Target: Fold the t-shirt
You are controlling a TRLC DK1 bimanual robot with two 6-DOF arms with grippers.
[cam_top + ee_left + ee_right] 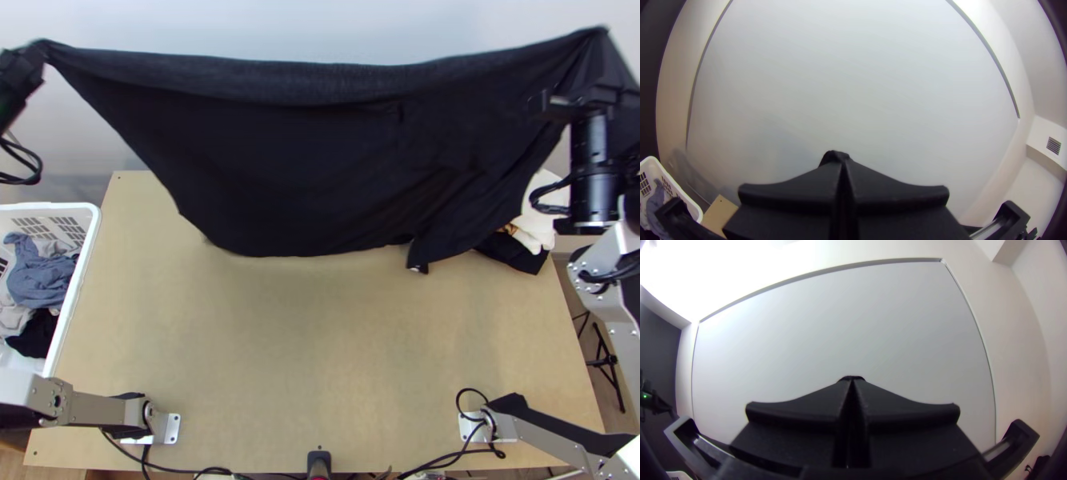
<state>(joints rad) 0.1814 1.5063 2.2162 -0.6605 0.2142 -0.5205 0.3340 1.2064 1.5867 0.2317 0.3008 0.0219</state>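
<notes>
T-shirt [312, 160], black, is hanging unfolded between the two arms, beyond and over the far part of the light wooden table [320, 360] as seen from above. Its upper edge is sagging gently from one raised corner to the other; a slightly greyer band is running along this edge, and soft creases are crossing the cloth at the right. The lower edge is curving, with a narrow flap dangling right of the middle and showing a small pale spot at its end. Whether any of it is touching the tabletop, the onlooker cannot tell.

Left gripper [34, 60], at upper left, is pinching one upper corner; in the left wrist view its fingers [791, 193] are pressing together, a tuft of black cloth standing above their tips. Right gripper [592, 100], at upper right, is gripping the opposite corner, its fingers [795, 413] likewise meeting, with a bit of dark fabric showing at the tips.

Beside the table at left, a white basket [90, 240] is holding blue-grey, pale and black clothes [34, 276]. Near the far right corner of the table, cream and black cloths [534, 228] are lying bunched, partly behind the shirt.
</notes>
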